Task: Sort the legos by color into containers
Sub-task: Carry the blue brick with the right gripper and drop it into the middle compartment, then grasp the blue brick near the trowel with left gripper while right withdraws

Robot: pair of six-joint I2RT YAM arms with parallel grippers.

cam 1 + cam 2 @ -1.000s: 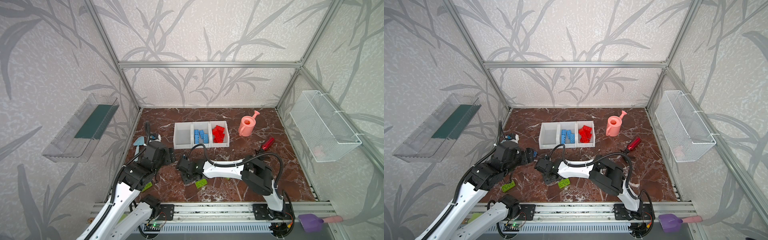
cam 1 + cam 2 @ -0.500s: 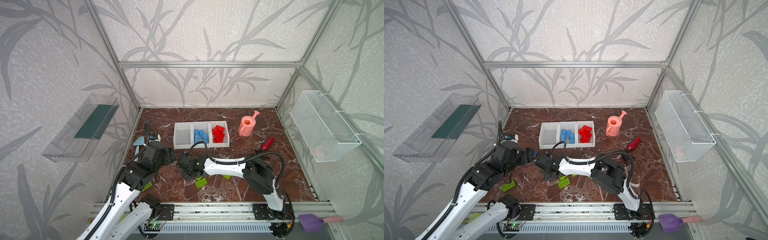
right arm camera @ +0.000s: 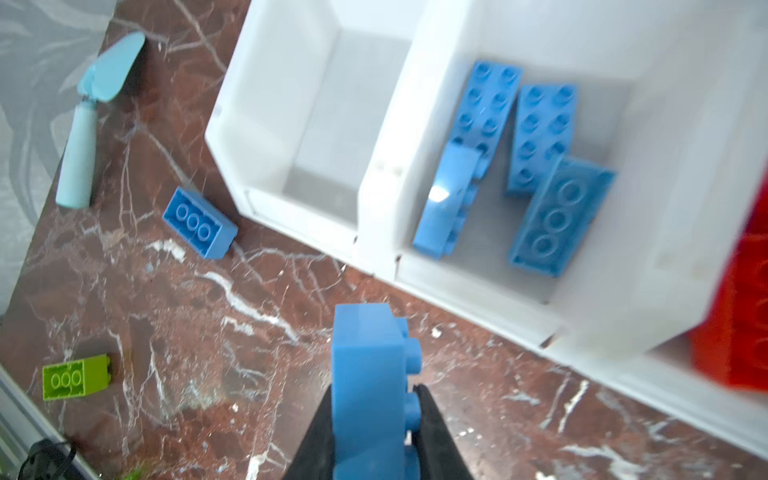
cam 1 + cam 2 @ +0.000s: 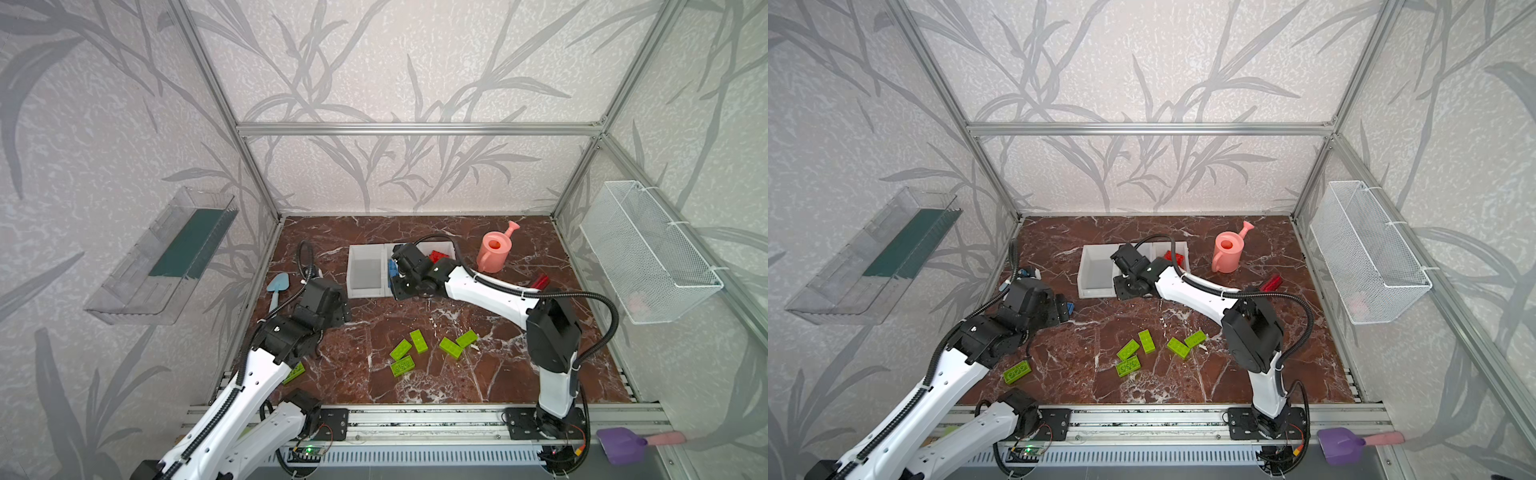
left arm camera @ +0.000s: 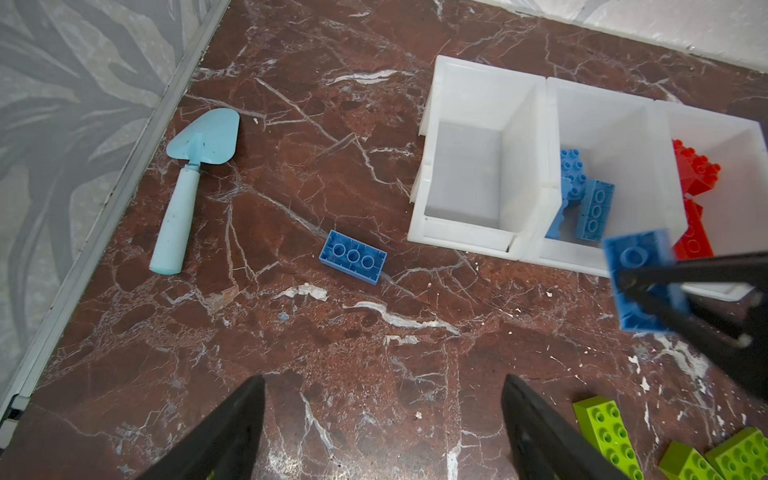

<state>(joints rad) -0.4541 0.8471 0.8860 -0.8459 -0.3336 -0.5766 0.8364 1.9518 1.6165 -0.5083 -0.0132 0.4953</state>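
While left hand (image 5: 382, 378) stays wide, right hand (image 3: 374, 395) now holds blue lego (image 3: 365, 353) at containers (image 3: 380, 183).

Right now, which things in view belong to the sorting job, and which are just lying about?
Job: held blue brick in right gripper, loose blue brick, green bricks, binned blue bricks, red bricks, bins.

Lying about: trowel, watering can, dark red piece, wire basket, wall tray, purple scoop.
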